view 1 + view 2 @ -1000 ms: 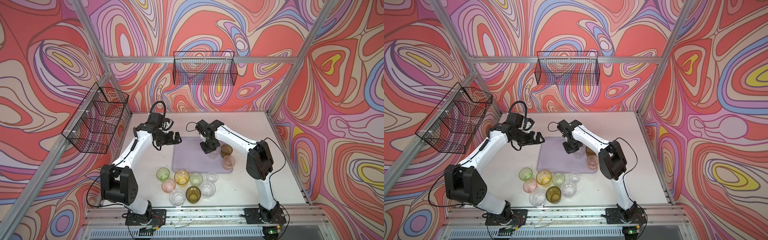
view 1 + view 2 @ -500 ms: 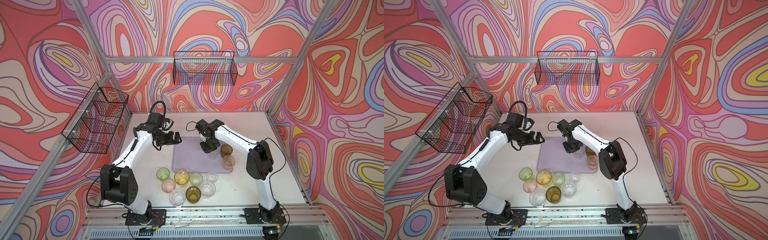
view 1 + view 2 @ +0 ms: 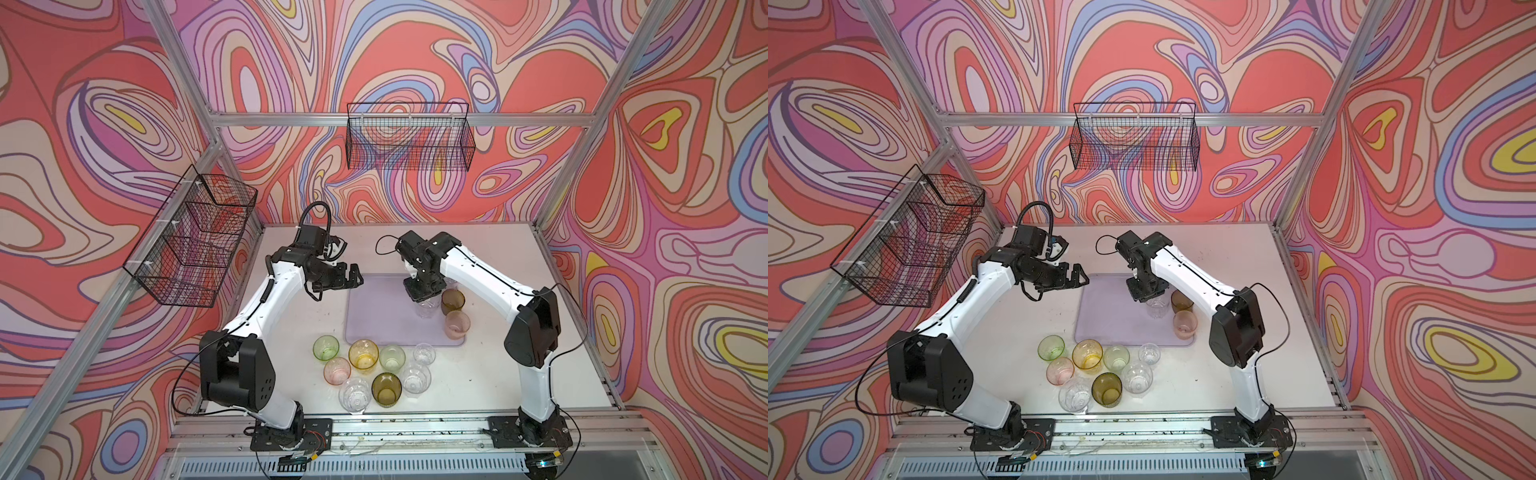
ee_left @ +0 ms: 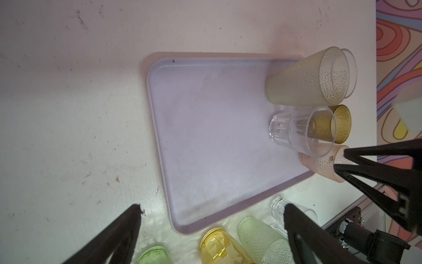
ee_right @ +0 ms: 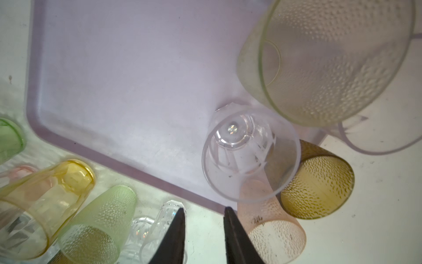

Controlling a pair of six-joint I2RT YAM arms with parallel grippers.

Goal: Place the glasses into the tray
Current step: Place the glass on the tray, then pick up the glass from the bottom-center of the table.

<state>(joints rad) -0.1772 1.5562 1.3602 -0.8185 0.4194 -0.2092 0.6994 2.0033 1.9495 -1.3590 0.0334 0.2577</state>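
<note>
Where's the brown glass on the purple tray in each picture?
Top view: brown glass at the tray's right edge.
Top view: brown glass, same spot.
Left wrist: brown glass behind the clear glass.
Right wrist: brown glass beside the clear glass.
Shared landmark: the pink glass beside it.

Both top views are looking steeply down from high at the front onto the whole surface (image 3: 469, 374). Each wrist camera is peering down from close above, both sharing the lavender tray (image 4: 217, 137).

Robot lab cell: aluminium frame (image 3: 291, 119), swirl-printed walls (image 3: 415, 50), wire baskets (image 3: 409, 137), left arm (image 3: 266, 303) and right arm (image 3: 478, 270) bolted at table (image 3: 498, 249) edge.
</note>
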